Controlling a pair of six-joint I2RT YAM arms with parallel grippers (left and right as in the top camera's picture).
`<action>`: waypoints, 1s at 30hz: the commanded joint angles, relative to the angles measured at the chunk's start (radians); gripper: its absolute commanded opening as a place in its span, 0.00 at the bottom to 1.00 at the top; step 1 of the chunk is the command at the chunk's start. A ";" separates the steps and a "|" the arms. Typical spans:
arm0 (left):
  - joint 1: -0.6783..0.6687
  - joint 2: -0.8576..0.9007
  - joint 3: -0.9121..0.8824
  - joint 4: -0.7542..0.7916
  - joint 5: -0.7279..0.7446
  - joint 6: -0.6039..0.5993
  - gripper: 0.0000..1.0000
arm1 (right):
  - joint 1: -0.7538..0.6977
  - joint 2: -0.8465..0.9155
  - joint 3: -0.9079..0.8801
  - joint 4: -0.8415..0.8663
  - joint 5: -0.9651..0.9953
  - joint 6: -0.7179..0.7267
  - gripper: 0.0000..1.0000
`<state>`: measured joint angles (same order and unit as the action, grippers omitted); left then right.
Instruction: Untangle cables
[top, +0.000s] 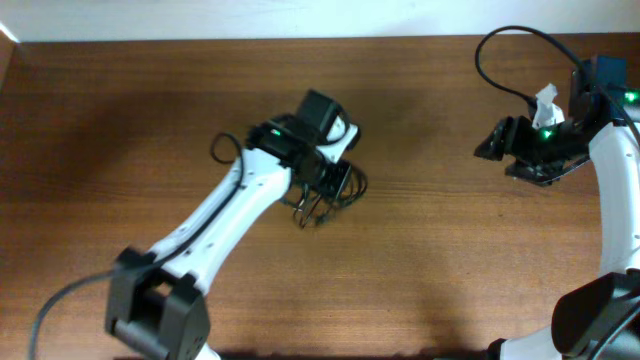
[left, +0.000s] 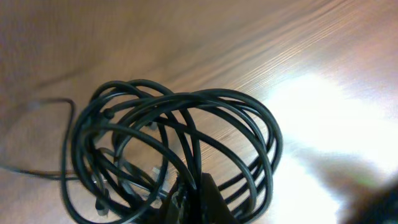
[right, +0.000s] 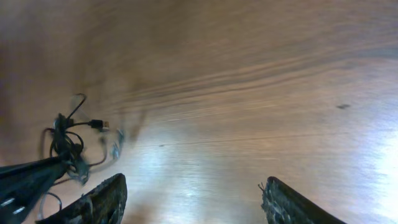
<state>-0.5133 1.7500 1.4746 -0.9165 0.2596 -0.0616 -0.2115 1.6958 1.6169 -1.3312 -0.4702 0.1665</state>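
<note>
Overhead view: the left arm (top: 225, 215) reaches from the lower left to the middle of the wooden table (top: 110, 120), its left gripper (top: 318, 185) set upon the cables (top: 335, 195), a small dark knot of thin loops held up above the table's centre. The right gripper (top: 492, 140) hangs at the far right, well apart from the knot. Left wrist view: the cables (left: 180, 143) form a coil of overlapping black loops, one strand trailing off to the left over the table (left: 311, 50); the left gripper (left: 200, 196) is closed, its fingers together on the cords at the coil's lower edge. Right wrist view: the right gripper (right: 194, 183) has its fingers (right: 106, 199) spread wide with only bare table (right: 249, 62) between them; the cables (right: 71, 149) show at the left edge, a small plug end (right: 99, 124) sticking out beside them.
</note>
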 joint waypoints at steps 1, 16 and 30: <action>0.050 -0.074 0.055 -0.010 0.280 0.036 0.00 | 0.049 0.000 0.005 0.040 -0.259 -0.089 0.71; 0.184 -0.073 0.054 0.145 0.596 -0.111 0.00 | 0.485 0.002 0.005 0.385 -0.067 0.262 0.76; 0.360 -0.087 0.074 0.317 0.837 -0.170 0.00 | 0.526 0.046 0.004 0.353 0.085 0.348 0.04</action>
<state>-0.2348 1.6814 1.5223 -0.6117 1.0023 -0.2253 0.3180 1.7294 1.6165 -0.9493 -0.4965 0.4793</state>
